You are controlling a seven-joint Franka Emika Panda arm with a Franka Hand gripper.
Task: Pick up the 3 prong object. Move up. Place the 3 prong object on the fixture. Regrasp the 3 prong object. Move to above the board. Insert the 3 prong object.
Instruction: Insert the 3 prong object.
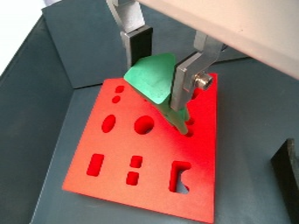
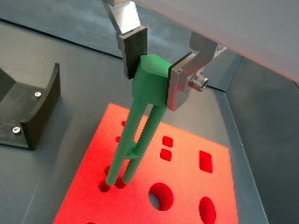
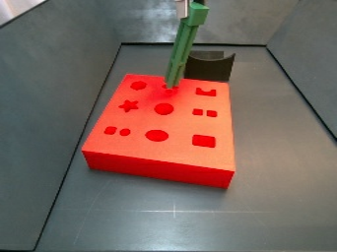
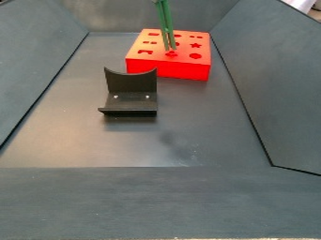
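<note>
My gripper (image 2: 158, 68) is shut on the wide top end of the green 3 prong object (image 2: 142, 114), which hangs nearly upright with its prongs pointing down. In a wrist view the green head (image 1: 149, 74) sits between the two silver fingers (image 1: 187, 80). The prong tips reach the top face of the red board (image 3: 158, 133) near its far row of cutouts. I cannot tell whether they are inside the holes. In one side view only the object (image 4: 163, 23) shows above the board (image 4: 175, 58); the gripper is cut off by the frame edge.
The dark fixture (image 3: 208, 66) stands just behind the board clear of the far wall. In a side view the fixture (image 4: 129, 92) sits on the grey floor in front of the board. Sloping grey bin walls (image 3: 79, 89) enclose the floor.
</note>
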